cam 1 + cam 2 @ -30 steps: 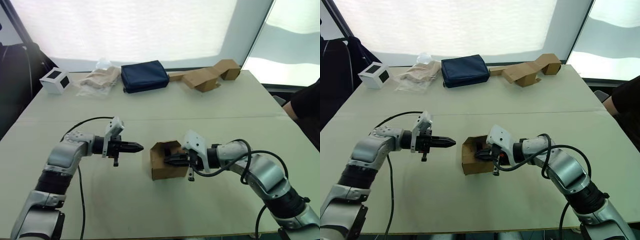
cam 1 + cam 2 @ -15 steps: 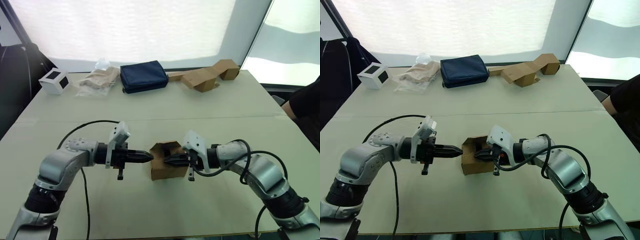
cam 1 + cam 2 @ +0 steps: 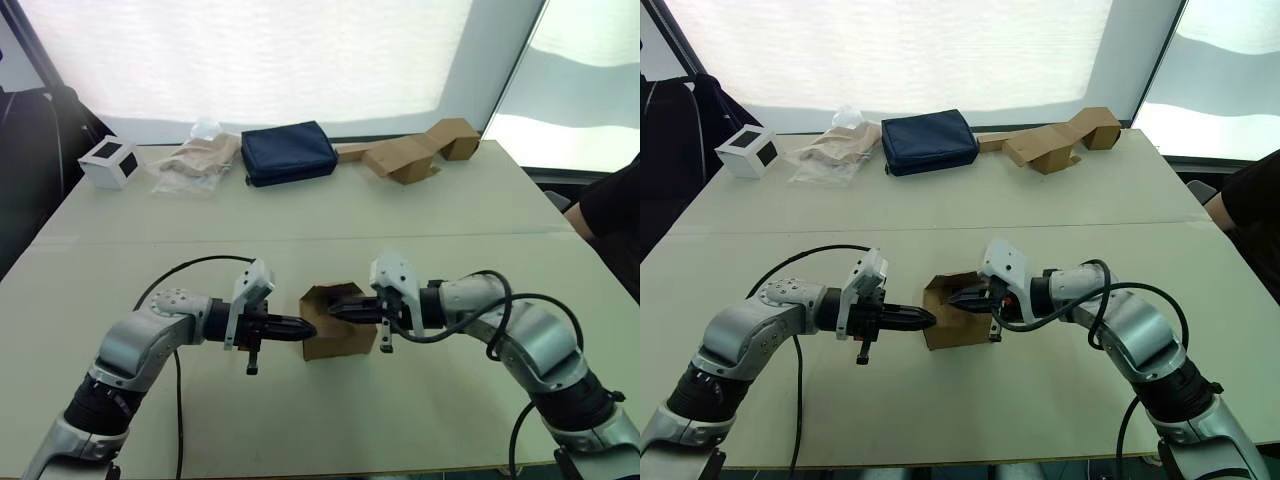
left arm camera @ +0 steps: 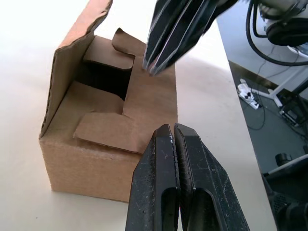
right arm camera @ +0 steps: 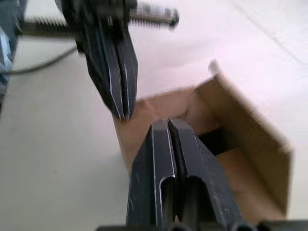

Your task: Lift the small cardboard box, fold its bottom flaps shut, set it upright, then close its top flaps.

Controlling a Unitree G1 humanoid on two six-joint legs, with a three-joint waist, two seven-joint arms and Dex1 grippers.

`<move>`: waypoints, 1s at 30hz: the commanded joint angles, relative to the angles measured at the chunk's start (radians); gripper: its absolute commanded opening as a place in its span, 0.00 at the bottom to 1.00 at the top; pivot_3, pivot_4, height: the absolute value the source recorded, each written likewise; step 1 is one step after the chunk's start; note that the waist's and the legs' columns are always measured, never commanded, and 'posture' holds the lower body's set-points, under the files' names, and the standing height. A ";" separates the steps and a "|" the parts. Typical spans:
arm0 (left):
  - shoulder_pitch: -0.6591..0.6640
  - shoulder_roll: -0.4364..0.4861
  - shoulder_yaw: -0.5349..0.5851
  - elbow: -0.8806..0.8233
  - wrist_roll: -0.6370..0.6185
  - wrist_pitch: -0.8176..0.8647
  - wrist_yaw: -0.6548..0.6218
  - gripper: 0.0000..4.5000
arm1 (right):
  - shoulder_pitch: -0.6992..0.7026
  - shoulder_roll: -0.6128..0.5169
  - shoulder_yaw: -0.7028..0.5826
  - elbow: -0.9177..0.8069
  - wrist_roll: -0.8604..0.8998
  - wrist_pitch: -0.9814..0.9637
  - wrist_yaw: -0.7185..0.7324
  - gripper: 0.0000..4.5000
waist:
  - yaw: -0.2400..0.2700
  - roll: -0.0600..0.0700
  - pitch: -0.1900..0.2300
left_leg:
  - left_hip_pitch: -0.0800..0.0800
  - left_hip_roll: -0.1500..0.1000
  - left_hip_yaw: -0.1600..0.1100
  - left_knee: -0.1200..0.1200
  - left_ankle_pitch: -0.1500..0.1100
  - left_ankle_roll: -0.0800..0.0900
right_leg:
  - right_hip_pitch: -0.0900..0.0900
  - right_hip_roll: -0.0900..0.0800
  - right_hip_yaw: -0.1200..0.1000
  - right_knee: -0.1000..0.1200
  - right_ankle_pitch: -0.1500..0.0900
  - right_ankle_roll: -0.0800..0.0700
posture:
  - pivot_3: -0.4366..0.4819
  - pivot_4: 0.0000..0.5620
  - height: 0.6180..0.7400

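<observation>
Left eye view gives us the small cardboard box (image 3: 337,325) sitting on the worktop (image 3: 420,210), near the front edge and between our two arms. Its top flaps (image 4: 103,89) are partly folded in, with one long flap standing up on the far side and a dark gap open between the others.

Our left gripper (image 3: 303,328) points at the box from the left, its fingers (image 4: 185,168) clenched together with nothing between them, tips right at the box's left wall. Our right gripper (image 3: 335,312) comes in from the right over the top of the box, fingers (image 5: 166,163) likewise pressed together and empty, tips above the folded flaps. We cannot tell whether either tip actually touches the cardboard.

Along the far edge of the worktop lie a white cube with black squares (image 3: 109,161), a crumpled paper bag (image 3: 197,161), a dark blue pouch (image 3: 289,152) and a long bent piece of cardboard (image 3: 415,150).
</observation>
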 commanded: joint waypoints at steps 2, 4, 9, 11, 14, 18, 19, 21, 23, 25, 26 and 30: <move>-0.008 -0.007 -0.004 -0.001 0.001 -0.018 0.013 0.02 | -0.069 0.051 -0.137 -0.018 0.142 0.049 -0.031 0.00 | 0.000 0.000 0.000 | 0.000 0.000 0.000 0.000 0.000 0.000 | 0.000 0.000 0.000 0.000 0.000 0.000 | 0.48 0.27 1.00; -0.009 -0.010 -0.003 -0.003 -0.004 -0.015 0.017 0.02 | -0.092 0.065 -0.138 0.015 0.114 0.026 -0.055 0.00 | 0.000 0.000 0.000 | 0.000 0.000 0.000 0.000 0.000 0.000 | 0.000 0.000 0.000 0.000 0.000 0.000 | 0.48 0.27 1.00; -0.013 -0.011 0.001 -0.011 -0.014 -0.006 0.027 0.02 | -0.150 0.064 -0.004 0.148 -0.124 -0.092 -0.141 0.00 | -0.002 0.000 0.000 | 0.000 0.000 0.000 0.000 0.000 0.000 | 0.000 0.000 0.000 0.000 0.000 0.000 | 0.48 0.27 1.00; -0.013 -0.009 0.004 -0.014 -0.017 -0.005 0.030 0.02 | -0.153 0.067 0.023 0.172 -0.149 -0.101 -0.135 0.00 | -0.002 0.000 0.000 | 0.000 0.000 0.000 0.000 0.000 0.000 | 0.000 0.000 0.000 0.000 0.000 0.000 | 0.48 0.27 1.00; -0.010 -0.006 0.011 -0.024 -0.024 0.000 0.037 0.02 | -0.132 0.045 0.069 0.164 -0.174 -0.106 -0.097 0.00 | -0.002 0.000 0.000 | 0.000 0.000 0.000 0.000 0.000 0.000 | 0.000 0.000 0.000 0.000 0.000 0.000 | 0.48 0.27 1.00; -0.008 -0.001 0.017 -0.038 -0.033 0.009 0.045 0.02 | -0.092 0.023 0.088 0.123 -0.170 -0.100 -0.047 0.00 | 0.000 0.000 0.000 | 0.000 0.000 0.001 0.000 0.000 0.000 | 0.000 -0.001 0.000 0.000 0.000 0.000 | 0.48 0.27 1.00; -0.009 0.001 0.019 -0.039 -0.036 0.010 0.046 0.02 | -0.087 0.023 0.088 0.112 -0.167 -0.094 -0.042 0.00 | 0.000 0.000 0.000 | 0.000 0.000 0.000 0.000 0.000 0.000 | 0.000 -0.001 0.000 0.000 0.000 0.000 | 0.48 0.27 1.00; -0.017 -0.004 0.039 -0.031 -0.058 0.025 0.051 0.02 | -0.075 0.028 0.083 0.084 -0.151 -0.074 -0.040 0.00 | 0.000 0.000 0.000 | 0.000 0.000 0.000 0.000 0.000 0.000 | 0.000 -0.001 0.000 0.000 0.000 0.000 | 0.48 0.27 1.00; -0.030 -0.004 0.049 -0.007 -0.059 0.021 0.054 0.02 | -0.064 0.032 0.083 0.067 -0.149 -0.063 -0.043 0.00 | -0.002 0.000 0.000 | 0.000 0.000 0.000 0.000 0.000 0.000 | 0.000 0.000 0.000 0.000 0.000 0.000 | 0.48 0.27 1.00; -0.049 -0.010 0.058 0.018 -0.063 0.017 0.059 0.02 | -0.050 0.035 0.086 0.057 -0.154 -0.057 -0.049 0.00 | -0.002 0.000 0.000 | 0.000 0.000 0.000 0.000 0.000 0.000 | 0.000 0.000 0.000 0.000 0.000 0.000 | 0.48 0.27 1.00; -0.060 -0.017 0.062 0.029 -0.064 0.013 0.066 0.02 | -0.043 0.036 0.086 0.052 -0.156 -0.054 -0.052 0.00 | -0.001 0.000 0.000 | 0.000 0.000 0.000 0.000 0.000 0.000 | 0.000 0.000 0.000 0.000 0.000 0.000 | 0.48 0.27 1.00; -0.082 -0.039 0.052 0.050 -0.056 0.002 0.078 0.02 | -0.029 0.037 0.085 0.042 -0.163 -0.048 -0.060 0.00 | 0.000 0.000 0.000 | 0.000 0.000 0.000 0.000 0.000 0.000 | 0.000 0.000 0.000 0.000 0.000 0.000 | 0.48 0.27 1.00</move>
